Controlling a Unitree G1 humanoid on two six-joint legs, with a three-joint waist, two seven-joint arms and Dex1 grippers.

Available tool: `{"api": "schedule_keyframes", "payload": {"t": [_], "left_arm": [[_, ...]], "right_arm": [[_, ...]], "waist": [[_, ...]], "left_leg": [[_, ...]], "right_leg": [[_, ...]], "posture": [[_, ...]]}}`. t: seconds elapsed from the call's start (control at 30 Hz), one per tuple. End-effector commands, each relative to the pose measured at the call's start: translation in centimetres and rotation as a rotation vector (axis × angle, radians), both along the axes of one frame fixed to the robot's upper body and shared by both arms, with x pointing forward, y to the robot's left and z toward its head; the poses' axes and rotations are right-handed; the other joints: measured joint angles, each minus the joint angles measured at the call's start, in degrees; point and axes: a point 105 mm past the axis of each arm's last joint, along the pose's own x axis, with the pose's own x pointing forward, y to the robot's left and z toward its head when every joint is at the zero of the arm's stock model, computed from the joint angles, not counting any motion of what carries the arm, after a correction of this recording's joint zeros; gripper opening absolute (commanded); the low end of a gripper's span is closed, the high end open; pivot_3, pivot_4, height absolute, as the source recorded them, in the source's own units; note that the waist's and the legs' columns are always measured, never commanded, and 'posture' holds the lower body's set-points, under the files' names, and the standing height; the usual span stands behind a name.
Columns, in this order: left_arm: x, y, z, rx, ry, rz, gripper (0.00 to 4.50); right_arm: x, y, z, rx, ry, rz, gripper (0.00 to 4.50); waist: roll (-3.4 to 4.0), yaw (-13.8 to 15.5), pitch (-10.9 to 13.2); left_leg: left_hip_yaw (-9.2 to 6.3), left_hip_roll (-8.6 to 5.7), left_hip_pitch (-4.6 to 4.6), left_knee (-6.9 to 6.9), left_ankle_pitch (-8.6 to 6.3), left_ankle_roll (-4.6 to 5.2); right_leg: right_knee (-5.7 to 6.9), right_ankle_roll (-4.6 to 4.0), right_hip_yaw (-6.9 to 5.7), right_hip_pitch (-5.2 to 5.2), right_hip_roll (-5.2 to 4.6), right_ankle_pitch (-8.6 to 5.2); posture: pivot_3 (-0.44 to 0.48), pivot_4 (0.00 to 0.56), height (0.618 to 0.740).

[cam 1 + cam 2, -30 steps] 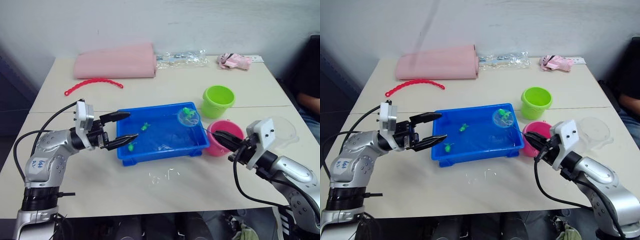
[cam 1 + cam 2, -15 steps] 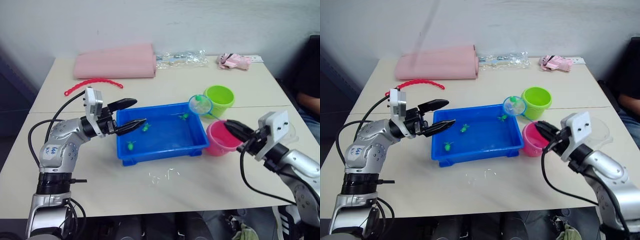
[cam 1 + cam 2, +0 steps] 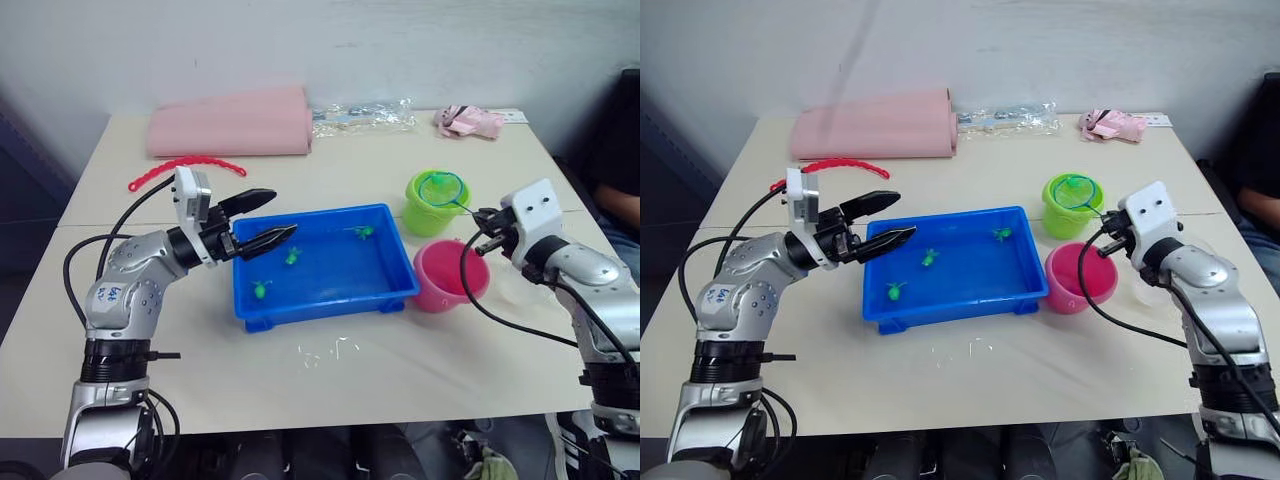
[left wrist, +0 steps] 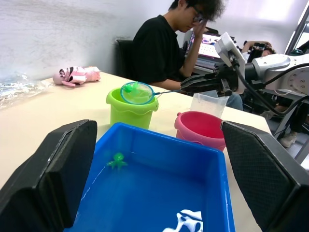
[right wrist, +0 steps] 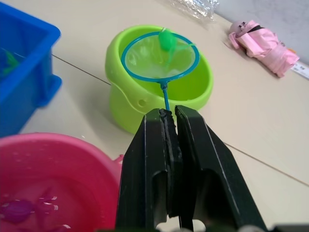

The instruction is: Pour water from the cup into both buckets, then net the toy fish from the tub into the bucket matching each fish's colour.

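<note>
Our right gripper [image 5: 170,116] pinches the net [image 5: 160,56] handle, hoop over the green bucket [image 5: 145,101]. Our left gripper [image 3: 262,218] gapes above the tub [image 3: 330,300].

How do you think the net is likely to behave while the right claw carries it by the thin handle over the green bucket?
The net probably weighs little: a thin hoop, pale mesh and one green fish. Its slim handle, pinched only at the end by the right claw, may flex or twist, so the hoop could wobble over the green bucket. The sagging mesh looks floppy, so the fish may cling when tipped.
</note>
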Motion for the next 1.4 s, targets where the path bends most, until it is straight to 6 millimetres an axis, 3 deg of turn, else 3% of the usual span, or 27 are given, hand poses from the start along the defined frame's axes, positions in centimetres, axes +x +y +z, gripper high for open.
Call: {"api": "schedule_keyframes", "payload": {"t": [0.03, 0.37, 0.7, 0.87, 0.97, 1.1, 1.13, 1.23, 1.4], "left_arm": [[-0.8, -0.1, 0.9, -0.007, -0.059, -0.006, 4.45], [-0.9, -0.2, 0.9, -0.011, -0.062, -0.009, 4.45], [-0.9, -0.6, 0.9, -0.010, -0.075, -0.032, 4.45], [-0.8, -0.8, 1.0, -0.011, -0.084, -0.035, 4.45], [-0.8, -0.7, 1.1, -0.010, -0.088, -0.034, 4.45], [-1.0, -0.3, 1.0, -0.007, -0.090, -0.025, 4.45], [-1.1, 0.0, 0.9, -0.003, -0.089, -0.021, 4.45], [-1.9, 0.9, 0.7, 0.021, -0.099, -0.029, 4.45], [-2.8, 3.0, 0.2, 0.076, -0.097, -0.025, 4.45]], "right_arm": [[0.3, -0.8, 1.6, -0.173, -0.087, -0.019, 0.00], [0.2, -1.3, 3.0, -0.516, -0.187, -0.013, 0.00], [-0.1, -0.4, 3.7, -1.079, -0.372, 0.114, 0.00], [0.2, -0.8, 3.5, -1.160, -0.407, 0.134, 0.00], [0.2, -0.8, 3.8, -1.009, -0.415, 0.099, 0.00], [-0.1, -0.5, 5.6, -0.569, -0.426, 0.042, 0.00], [-0.2, -0.3, 5.9, -0.381, -0.389, 0.046, 0.00], [-1.8, 2.2, 6.4, 0.092, -0.236, 0.226, 0.00], [-5.5, 7.4, 4.2, 0.329, 0.191, 0.473, 0.00]], "waist": [[0.00, -0.01, 0.00], [0.02, -0.01, 0.01], [0.02, -0.08, 0.01], [0.02, -0.11, 0.01], [0.02, -0.11, 0.01], [0.02, -0.15, 0.02], [0.03, -0.07, 0.02], [0.04, -0.06, 0.02], [0.06, 0.00, 0.04]], "left_leg": [[0.00, 0.00, 0.00, 0.00, 0.00, 0.00], [0.01, 0.02, 0.01, 0.01, 0.03, -0.04], [0.04, 0.02, 0.02, 0.02, 0.07, -0.13], [0.03, 0.04, 0.02, 0.02, 0.12, -0.20], [0.03, 0.04, 0.02, 0.02, 0.13, -0.22], [0.01, 0.08, 0.04, 0.04, 0.14, -0.23], [0.00, 0.08, 0.04, 0.04, 0.15, -0.23], [-0.08, 0.09, 0.03, 0.04, 0.17, -0.20], [-0.19, 0.14, 0.01, 0.01, 0.08, -0.06]], "right_leg": [[0.00, 0.00, 0.00, 0.00, 0.00, 0.00], [0.01, 0.00, 0.01, 0.00, 0.01, 0.00], [0.02, 0.00, 0.05, -0.02, 0.01, 0.00], [0.04, 0.00, 0.05, -0.02, 0.03, 0.00], [0.04, 0.00, 0.05, -0.02, 0.05, 0.00], [0.08, 0.00, 0.05, 0.01, 0.12, 0.00], [0.10, 0.00, 0.05, 0.01, 0.13, 0.00], [0.11, 0.00, 0.04, 0.04, 0.13, 0.00], [0.15, -0.02, -0.04, 0.08, 0.07, 0.00]], "posture": [[0.000, 0.150, 0.740], [0.000, 0.150, 0.740], [0.000, 0.150, 0.740], [0.000, 0.150, 0.740], [0.000, 0.150, 0.740], [0.000, 0.150, 0.740], [0.000, 0.150, 0.740], [0.000, 0.150, 0.740], [0.000, 0.150, 0.740]]}}
